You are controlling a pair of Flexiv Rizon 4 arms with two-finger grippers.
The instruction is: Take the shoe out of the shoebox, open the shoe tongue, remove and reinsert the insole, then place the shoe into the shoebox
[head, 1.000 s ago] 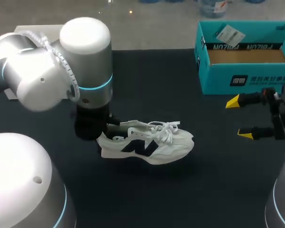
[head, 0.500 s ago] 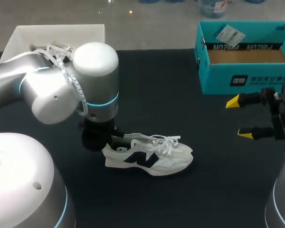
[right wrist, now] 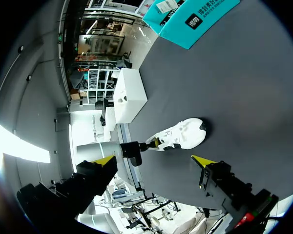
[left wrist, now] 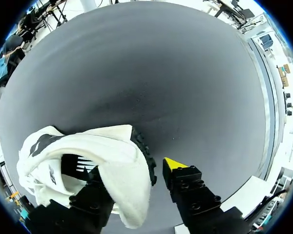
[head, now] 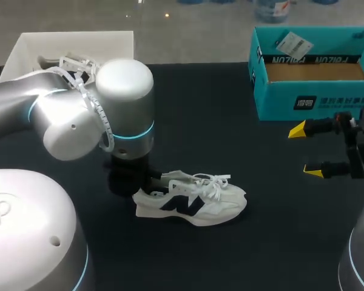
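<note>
A white sneaker point(head: 194, 197) with a dark side logo lies upright on the black table, toe to the right, laces loose. My left arm's wrist point(head: 124, 130) hangs over its heel and hides the fingers in the head view. In the left wrist view my left gripper point(left wrist: 134, 170) straddles the heel collar point(left wrist: 122, 161). One finger is inside the shoe, while the yellow-tipped finger point(left wrist: 175, 165) stands just clear behind the heel, so the gripper is open. My right gripper point(head: 306, 150) hovers wide open and empty to the shoe's right, in front of the teal shoebox point(head: 315, 100).
The open shoebox stands at the back right with a brown cardboard floor and a tagged flap. A white tray point(head: 73, 45) sits at the back left. From the right wrist, the sneaker point(right wrist: 180, 135) lies ahead of my right gripper point(right wrist: 154, 161).
The left arm moved straight down, bringing the sneaker's heel down until it rests flat on the table. Its fingers have spread apart off the heel collar. The right arm stayed still.
</note>
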